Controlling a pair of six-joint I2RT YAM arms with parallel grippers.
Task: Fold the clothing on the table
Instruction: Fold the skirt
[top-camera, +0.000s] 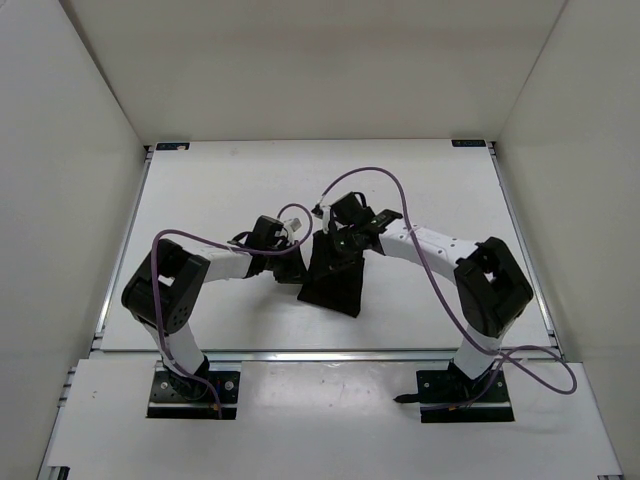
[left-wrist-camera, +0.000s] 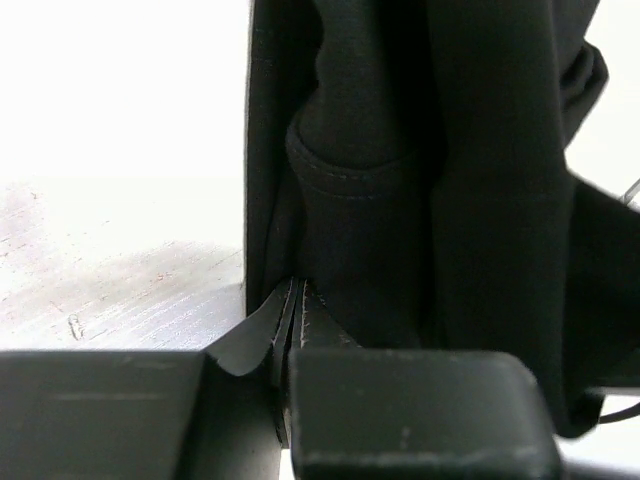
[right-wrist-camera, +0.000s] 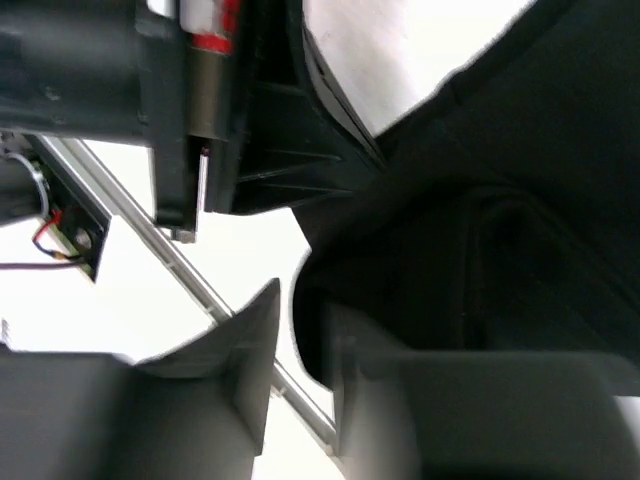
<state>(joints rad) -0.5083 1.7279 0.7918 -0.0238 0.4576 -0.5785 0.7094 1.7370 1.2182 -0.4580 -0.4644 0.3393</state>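
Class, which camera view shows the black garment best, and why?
Top external: much of the black garment shows, between the two arms. The left wrist and right wrist views show only close-up dark folds, filling much of each frame.

left arm (top-camera: 225, 266) and right arm (top-camera: 430, 244): white links, black joints; purple cable (top-camera: 372, 170) looping behind black fingers (left-wrist-camera: 410, 410); black base plates (top-camera: 178, 396).

The clothing (top-camera: 335, 272) is soft matt black cloth with stitched hems. The desk (top-camera: 200, 200) is smooth white, faintly scuffed, with a silvery metal rail (top-camera: 330, 352) along its near edge.
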